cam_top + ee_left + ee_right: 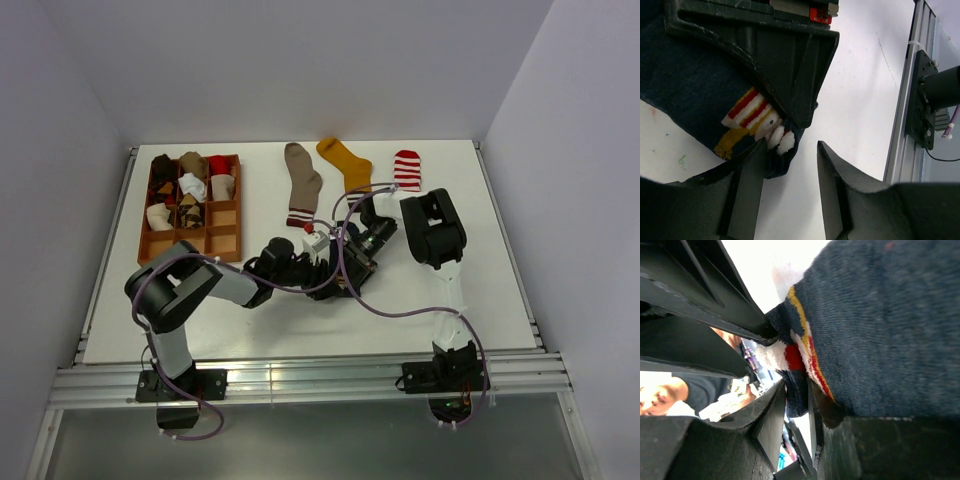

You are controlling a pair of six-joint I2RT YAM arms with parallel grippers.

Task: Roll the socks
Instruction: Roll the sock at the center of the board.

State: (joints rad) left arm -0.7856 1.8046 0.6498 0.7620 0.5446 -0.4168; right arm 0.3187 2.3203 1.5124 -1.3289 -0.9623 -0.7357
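We judge it partly done: several rolled socks (188, 186) sit in the wooden tray (224, 240) at 10 o'clock. 3 lie flat and unrolled from 12 to 1 o'clock: taupe sock (302, 185), mustard sock (345, 162), striped sock (407, 170). The navy sock (690, 85) is at table centre under both arms, its edge folded and a red-white-yellow figure showing. The right gripper (799, 405) pinches that fold. The left gripper (790, 165) has its jaws apart, holding nothing, with the fabric just beside 1 finger.

Taupe sock (302, 184), mustard sock (346, 163) and striped sock (407, 170) lie flat right of the wooden tray (225, 241).
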